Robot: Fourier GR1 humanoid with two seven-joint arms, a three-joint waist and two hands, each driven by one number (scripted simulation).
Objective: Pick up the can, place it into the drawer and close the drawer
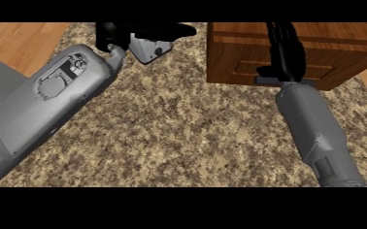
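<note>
Single head view, aimed steeply down at the speckled counter point(186, 126); both forearms enter from the lower edge, wooden drawer unit point(287, 48) upper right.

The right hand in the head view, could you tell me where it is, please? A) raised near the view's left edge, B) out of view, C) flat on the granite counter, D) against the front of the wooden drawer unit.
D: the right hand reaches up along the wooden drawer unit, its fingers lying over the drawer front above the grey forearm.
</note>
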